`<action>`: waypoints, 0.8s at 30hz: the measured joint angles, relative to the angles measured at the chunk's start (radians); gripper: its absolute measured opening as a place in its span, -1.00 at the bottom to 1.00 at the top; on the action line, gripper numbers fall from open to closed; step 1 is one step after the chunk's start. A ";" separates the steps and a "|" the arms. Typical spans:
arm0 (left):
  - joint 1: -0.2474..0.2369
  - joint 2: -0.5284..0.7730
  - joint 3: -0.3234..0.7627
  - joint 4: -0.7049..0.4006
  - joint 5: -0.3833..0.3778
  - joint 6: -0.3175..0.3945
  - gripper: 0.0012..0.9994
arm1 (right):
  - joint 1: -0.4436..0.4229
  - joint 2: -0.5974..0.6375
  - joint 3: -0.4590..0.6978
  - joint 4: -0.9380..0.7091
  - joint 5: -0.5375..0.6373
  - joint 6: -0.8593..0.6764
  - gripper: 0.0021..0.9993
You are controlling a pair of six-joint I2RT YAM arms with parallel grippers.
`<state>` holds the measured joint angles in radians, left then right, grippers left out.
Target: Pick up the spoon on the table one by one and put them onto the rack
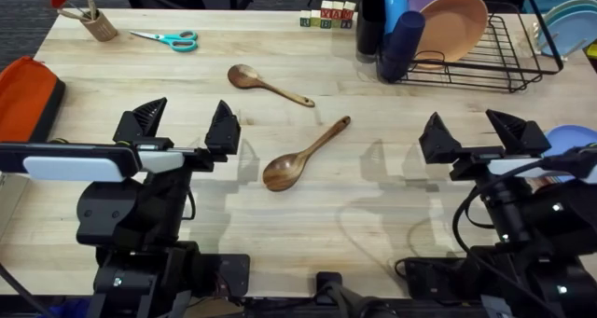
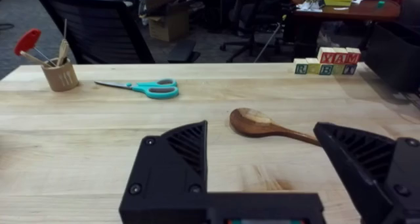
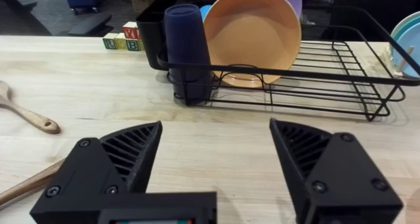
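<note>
Two brown wooden spoons lie on the pale wood table (image 1: 373, 197). The shorter spoon (image 1: 269, 85) (image 2: 269, 125) lies farther back, its bowl pointing left. Nearer the middle lies the longer spoon (image 1: 304, 156), bowl toward the front; its handle tip (image 3: 26, 181) shows in the right wrist view. The black wire rack (image 1: 508, 62) (image 3: 341, 79) stands at the back right, holding an orange plate, a purple plate and a dark blue cup. My left gripper (image 1: 185, 122) (image 2: 262, 165) hovers open, left of the spoons. My right gripper (image 1: 471, 131) (image 3: 216, 158) is open in front of the rack. Neither holds anything.
Teal-handled scissors (image 1: 173, 40) and a tan utensil cup (image 1: 96, 21) sit at the back left. Letter blocks (image 1: 328, 16) stand at the back centre. An orange tray (image 1: 26, 94) lies at the left edge. Blue plates (image 1: 564, 24) sit right of the rack.
</note>
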<state>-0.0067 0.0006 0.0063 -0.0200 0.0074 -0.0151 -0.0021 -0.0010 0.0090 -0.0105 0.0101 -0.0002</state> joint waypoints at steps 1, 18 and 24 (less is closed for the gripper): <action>0.000 0.000 0.000 -0.002 0.000 0.000 0.99 | 0.000 0.000 0.000 -0.005 0.000 0.000 0.99; 0.000 0.021 0.119 -0.173 -0.001 -0.001 0.99 | 0.000 0.043 0.083 -0.167 0.012 0.012 0.99; 0.000 0.182 0.362 -0.305 -0.001 0.000 0.99 | 0.000 0.198 0.316 -0.350 0.012 0.007 0.99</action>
<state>-0.0067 0.1827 0.3680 -0.3251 0.0067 -0.0154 -0.0021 0.1966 0.3245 -0.3602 0.0219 0.0069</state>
